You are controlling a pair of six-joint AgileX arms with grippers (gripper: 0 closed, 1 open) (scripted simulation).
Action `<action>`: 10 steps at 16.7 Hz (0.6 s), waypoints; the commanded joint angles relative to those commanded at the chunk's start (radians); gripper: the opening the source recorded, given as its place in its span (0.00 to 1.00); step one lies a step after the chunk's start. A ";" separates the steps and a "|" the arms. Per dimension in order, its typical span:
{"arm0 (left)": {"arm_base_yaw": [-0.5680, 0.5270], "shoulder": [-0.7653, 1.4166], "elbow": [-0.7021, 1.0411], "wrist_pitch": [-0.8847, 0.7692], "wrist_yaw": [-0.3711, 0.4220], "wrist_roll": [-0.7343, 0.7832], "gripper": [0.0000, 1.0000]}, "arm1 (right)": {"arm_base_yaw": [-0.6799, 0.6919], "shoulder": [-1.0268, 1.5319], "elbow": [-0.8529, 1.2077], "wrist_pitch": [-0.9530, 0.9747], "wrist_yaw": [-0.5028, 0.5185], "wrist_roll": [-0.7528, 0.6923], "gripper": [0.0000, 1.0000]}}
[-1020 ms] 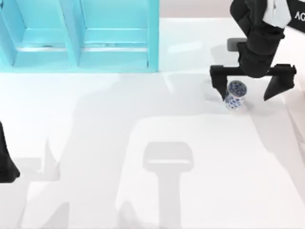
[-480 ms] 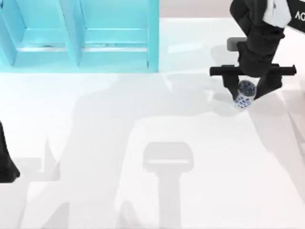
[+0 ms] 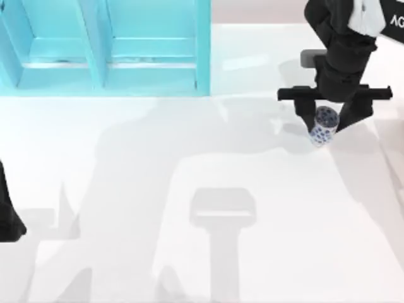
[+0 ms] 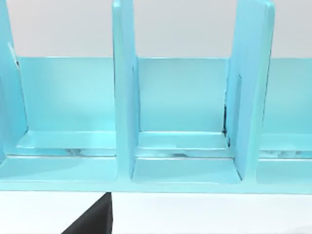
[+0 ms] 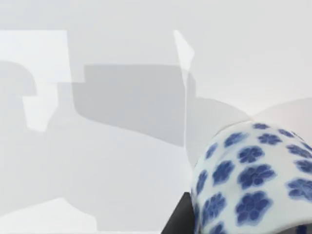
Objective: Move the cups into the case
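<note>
Progress is early, in my judgement: the white cup with blue flowers (image 3: 324,125) sits clamped between the fingers of the right gripper (image 3: 326,117) near the desk's right edge, toward its far side, while the turquoise case (image 3: 151,69) stands well apart from it at the far left of the desk (image 3: 189,252). From above, the two dark fingers press in on either side of the cup, which leans a little rather than standing plumb; whether its base rests on the desk or hangs just above it I cannot tell. The right wrist view shows the cup's flowered wall (image 5: 253,180) close up with a dark finger (image 5: 178,222) against it. The compartments of the case that show in the left wrist view (image 4: 183,117) hold nothing, so no cup has been stowed there as far as the pictures show. What remains, I judge, is to carry this cup across to the case and set it in a compartment. The case is cut off at the top and left of the overhead view, so its far compartments are hidden. The left arm (image 3: 7,214) is parked at the desk's left edge, and whether its gripper is apart or together I cannot tell.
</note>
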 joint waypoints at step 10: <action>0.000 0.000 0.000 0.000 0.000 0.000 1.00 | -0.104 -0.042 0.113 -0.159 -0.001 -0.101 0.00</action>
